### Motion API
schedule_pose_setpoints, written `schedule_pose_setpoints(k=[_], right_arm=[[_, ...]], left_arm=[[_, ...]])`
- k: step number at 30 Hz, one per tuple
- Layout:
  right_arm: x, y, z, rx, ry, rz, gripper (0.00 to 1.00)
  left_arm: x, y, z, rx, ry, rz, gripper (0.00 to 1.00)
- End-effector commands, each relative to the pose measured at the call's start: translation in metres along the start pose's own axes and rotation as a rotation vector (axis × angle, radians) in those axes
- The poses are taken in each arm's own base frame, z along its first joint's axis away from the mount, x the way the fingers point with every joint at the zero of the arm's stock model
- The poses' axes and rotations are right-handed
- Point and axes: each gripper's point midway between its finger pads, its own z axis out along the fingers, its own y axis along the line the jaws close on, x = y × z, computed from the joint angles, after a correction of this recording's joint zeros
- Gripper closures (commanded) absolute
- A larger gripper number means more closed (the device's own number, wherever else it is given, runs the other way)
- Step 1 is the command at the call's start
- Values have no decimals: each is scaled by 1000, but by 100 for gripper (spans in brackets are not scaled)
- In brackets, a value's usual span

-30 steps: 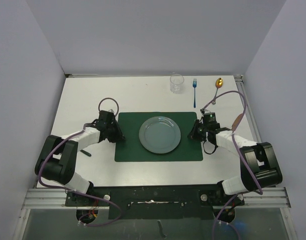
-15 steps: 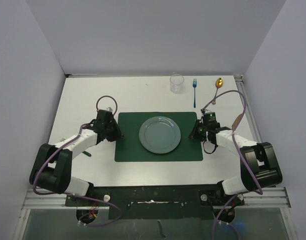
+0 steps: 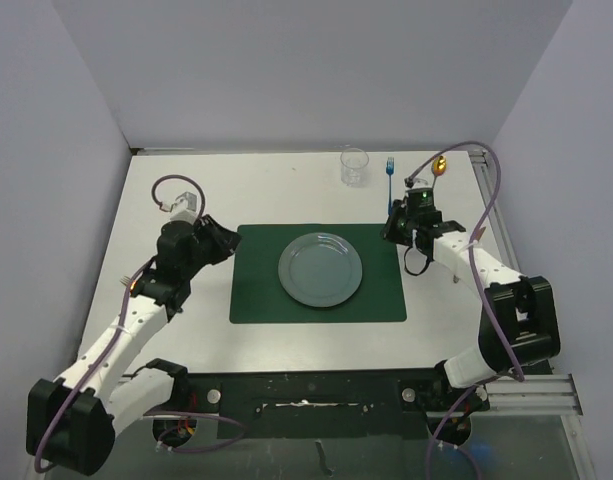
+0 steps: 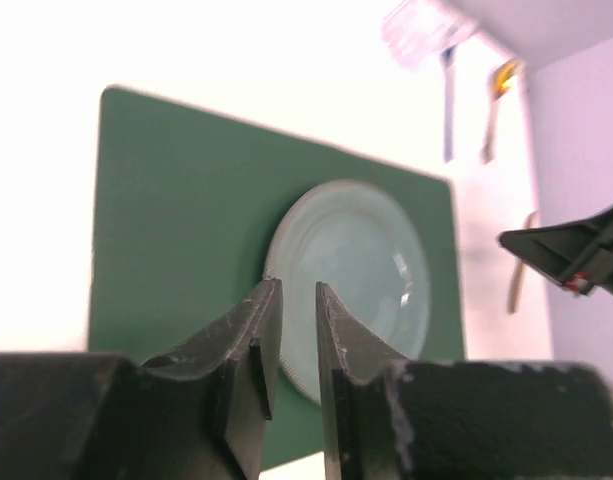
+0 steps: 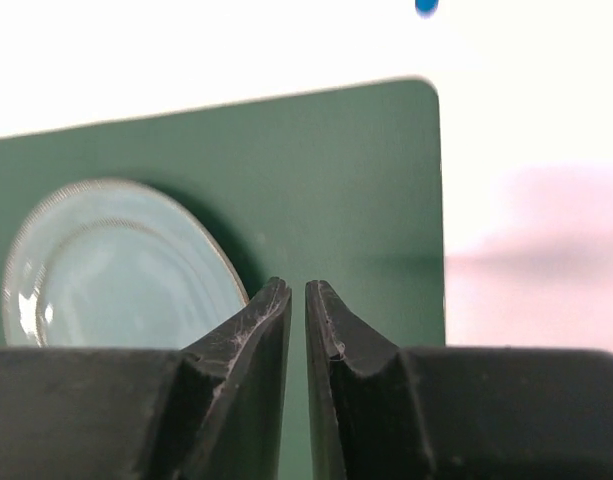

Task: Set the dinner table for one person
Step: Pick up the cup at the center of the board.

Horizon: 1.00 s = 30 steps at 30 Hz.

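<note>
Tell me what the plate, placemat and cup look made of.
Plate: glazed ceramic or melamine; pale blue-grey with glossy highlights. Placemat: dark green, matte, thin and flat; probably fabric or vinyl. Cup: clear glass or plastic; see-through.

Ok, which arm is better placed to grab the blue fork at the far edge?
Right: the right arm ends just beside the blue fork; the left arm is at the left edge of the dark green rectangular placemat.

Nothing readable here, honestly: no text, label, brand or number can be made out on the plate (image 3: 320, 269), placemat (image 3: 256, 290) or tabletop (image 3: 266, 190).
</note>
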Motion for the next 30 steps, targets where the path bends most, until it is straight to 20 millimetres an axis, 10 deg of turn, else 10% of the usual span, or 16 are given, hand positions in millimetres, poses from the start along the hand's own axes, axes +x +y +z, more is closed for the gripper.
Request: schedule_pose_setpoints(k=[1,12,30], right_arm=[[-60,10,-4,36,-118,-67,85],[-166,15,39,132,-212,-124,61],[-255,23,118,153,-320,-169,65]], left_arm=[[-58,-52,-32,241,-300,-12,79],[-80,-56,-45,180,-354,106,63],[-68,-29,-58,119,-390,137,62]])
